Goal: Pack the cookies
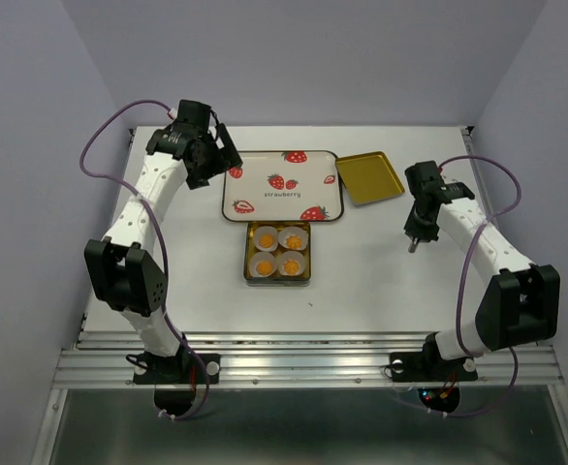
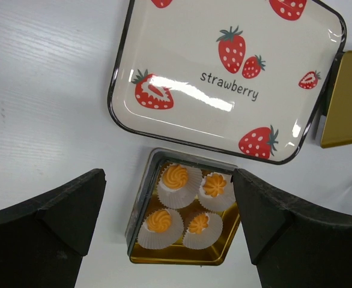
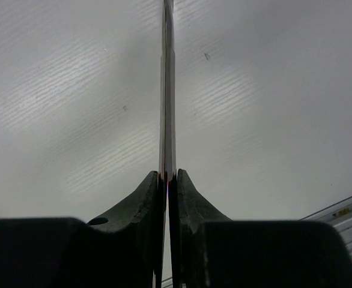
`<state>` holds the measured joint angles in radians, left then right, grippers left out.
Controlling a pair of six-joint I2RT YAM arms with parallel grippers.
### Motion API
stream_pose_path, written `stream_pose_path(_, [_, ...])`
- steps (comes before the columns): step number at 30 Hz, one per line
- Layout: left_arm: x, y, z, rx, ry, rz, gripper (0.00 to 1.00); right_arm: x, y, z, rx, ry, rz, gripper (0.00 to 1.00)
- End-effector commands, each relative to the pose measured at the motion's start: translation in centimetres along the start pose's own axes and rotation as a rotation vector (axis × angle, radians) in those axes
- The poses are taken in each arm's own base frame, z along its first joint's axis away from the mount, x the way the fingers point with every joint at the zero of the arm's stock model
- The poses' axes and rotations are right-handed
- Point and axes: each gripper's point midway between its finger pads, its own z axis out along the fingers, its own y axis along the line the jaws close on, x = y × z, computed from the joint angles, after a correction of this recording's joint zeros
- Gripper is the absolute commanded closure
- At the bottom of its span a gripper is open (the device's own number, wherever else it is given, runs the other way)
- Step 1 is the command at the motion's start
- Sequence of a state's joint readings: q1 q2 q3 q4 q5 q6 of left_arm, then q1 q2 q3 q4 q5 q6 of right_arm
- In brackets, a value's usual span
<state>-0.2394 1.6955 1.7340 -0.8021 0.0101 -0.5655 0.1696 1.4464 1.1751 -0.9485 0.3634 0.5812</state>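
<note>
Left gripper (image 1: 222, 155): jaws spread wide, nothing held between them; raised over the table by the far-left corner of the tray.
Left fingers (image 2: 62, 222): both black pads frame the tin in the left wrist view, clear of it.
Right gripper (image 1: 413, 240): jaws drawn together on a thin strip (image 3: 167, 72), seen edge-on in the right wrist view; what the strip is cannot be told.
Right gripper position: over bare table (image 1: 381, 281), right of the tin and near of the lid.
Cookies (image 2: 175, 176): four, orange-yellow, each seated in a white paper cup (image 2: 147, 239), in two rows of two.
Tin (image 1: 248, 254): gold, square, open, mid-table; holds all four cups.
Tray (image 1: 282, 199): cream with strawberry prints, just beyond the tin's far edge.
Lid (image 1: 369, 177): gold, flat on the table, just right of the tray.
</note>
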Motion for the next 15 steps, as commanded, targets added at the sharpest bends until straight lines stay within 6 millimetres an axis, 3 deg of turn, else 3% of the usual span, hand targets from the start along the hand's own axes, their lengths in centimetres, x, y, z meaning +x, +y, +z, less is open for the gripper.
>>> stream_pose_path(1, [-2.1,0.6,-0.4,-0.026,-0.057,-0.017,0.01,0.5,1.3,0.5,-0.085,0.002,0.026,0.95])
stream_pose_path(4, [-2.7,1.0,-0.4,-0.033,-0.069,-0.029,0.01,1.7,1.0,1.0,-0.082,0.033,0.021,0.94])
stream_pose_path(6, [-3.3,1.0,-0.5,-0.034,-0.083,-0.036,0.01,1.7,1.0,0.8,-0.086,0.027,0.018,0.99])
stream_pose_path(13, [-4.3,1.0,-0.7,-0.034,-0.102,-0.026,0.01,-2.6,1.9,-1.4,-0.128,-0.095,-0.018,0.99])
stream_pose_path(15, [-4.6,1.0,-0.8,-0.033,-0.105,-0.025,0.01,-4.9,2.9,-2.8,-0.173,-0.156,-0.017,0.99])
